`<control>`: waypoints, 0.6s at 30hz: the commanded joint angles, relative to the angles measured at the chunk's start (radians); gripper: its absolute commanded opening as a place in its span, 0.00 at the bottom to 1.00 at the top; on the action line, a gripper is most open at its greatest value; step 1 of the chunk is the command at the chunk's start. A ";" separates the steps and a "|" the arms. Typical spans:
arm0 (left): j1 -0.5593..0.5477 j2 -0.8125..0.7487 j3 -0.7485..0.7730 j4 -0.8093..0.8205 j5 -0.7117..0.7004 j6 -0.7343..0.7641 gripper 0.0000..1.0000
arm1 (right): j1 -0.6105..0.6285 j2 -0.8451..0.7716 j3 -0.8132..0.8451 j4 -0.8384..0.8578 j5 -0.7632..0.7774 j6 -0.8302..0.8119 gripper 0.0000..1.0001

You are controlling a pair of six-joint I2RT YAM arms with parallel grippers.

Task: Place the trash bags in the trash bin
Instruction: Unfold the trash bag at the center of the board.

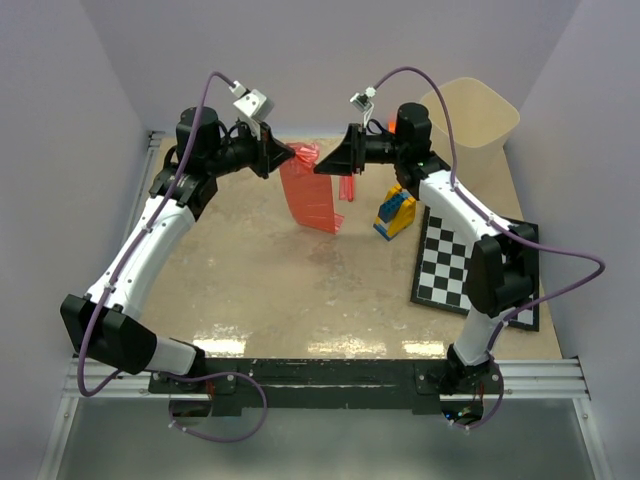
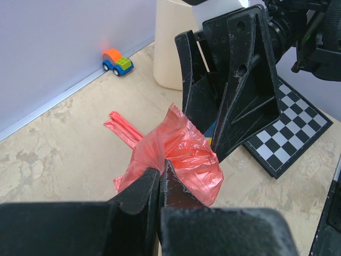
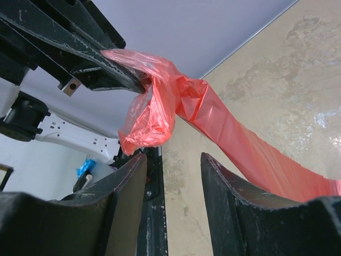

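Where L claw pinches, bag bunches.

Table w/ bin, checkerboard, blocks, red strip

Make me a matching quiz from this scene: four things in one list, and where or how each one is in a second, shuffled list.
Things:
1. left gripper
2. right gripper
3. bin
4. checkerboard

States or places:
A. open, holding nothing, just short of the bag
B. shut on the bag's bunched top
C. lies flat at the right edge
D. stands upright in the far right corner

Pairs: 1-B, 2-A, 3-D, 4-C
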 commanded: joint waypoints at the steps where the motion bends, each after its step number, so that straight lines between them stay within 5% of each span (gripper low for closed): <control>1: 0.007 -0.035 -0.003 0.045 0.030 0.004 0.00 | 0.002 -0.010 -0.002 0.104 -0.009 0.064 0.50; 8: 0.007 -0.037 -0.009 0.064 0.084 -0.021 0.00 | 0.007 -0.008 0.000 0.143 -0.011 0.078 0.52; 18: 0.007 -0.032 -0.007 0.082 0.101 -0.038 0.00 | 0.021 0.002 0.014 0.173 -0.023 0.081 0.39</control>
